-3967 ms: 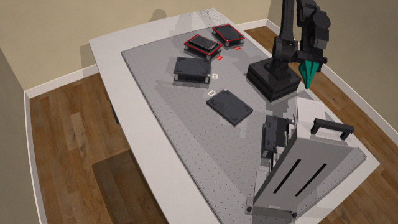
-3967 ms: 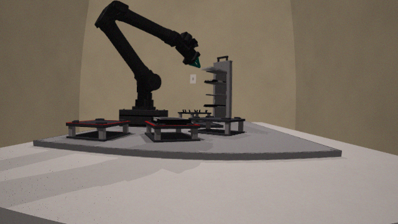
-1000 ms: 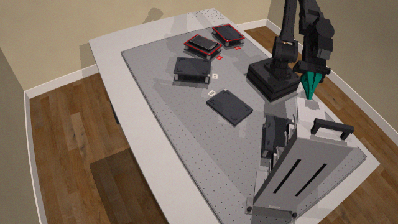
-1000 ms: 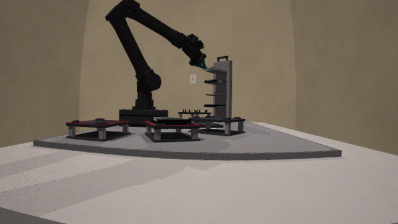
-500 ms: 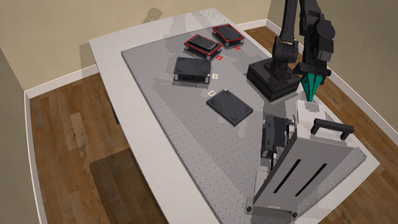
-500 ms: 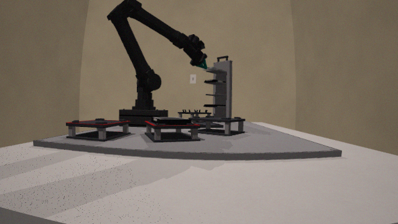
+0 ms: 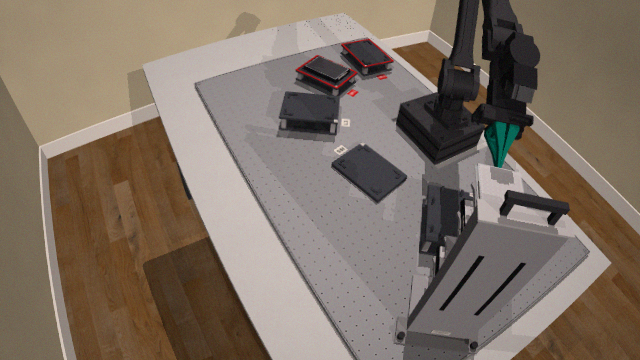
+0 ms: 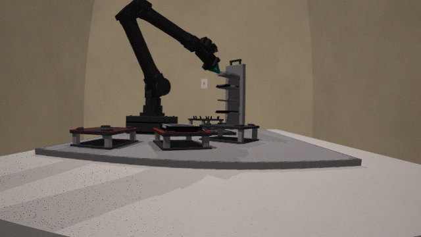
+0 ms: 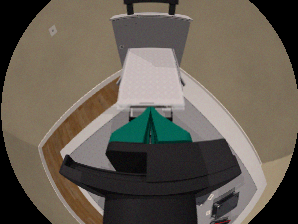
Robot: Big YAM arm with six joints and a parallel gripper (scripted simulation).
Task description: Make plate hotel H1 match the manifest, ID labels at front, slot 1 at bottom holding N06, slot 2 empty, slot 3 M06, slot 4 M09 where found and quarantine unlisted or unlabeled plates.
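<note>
The plate hotel H1 (image 7: pixel 492 260) is a grey tower with a black handle at the right end of the deck. It also shows in the exterior view (image 8: pixel 235 95), where dark plates seem to lie on two of its shelves (image 8: pixel 227 86) (image 8: pixel 227 112); their labels are too small to read. My gripper (image 7: pixel 498 159) has green fingers, is shut and holds nothing. Its tips stand at the front edge of a white plate in the hotel's top slot (image 9: pixel 149 79), seen in the wrist view just ahead of the fingers (image 9: pixel 152 115). The gripper also shows in the exterior view (image 8: pixel 216 70).
Two red-rimmed quarantine nests stand at the far end: one (image 7: pixel 326 74) carries a dark plate, the other (image 7: pixel 366 54) is bare. A raised dark nest (image 7: pixel 307 111) and a flat dark nest (image 7: pixel 369 171) lie mid-deck. The arm's base (image 7: pixel 440 127) stands next to the hotel.
</note>
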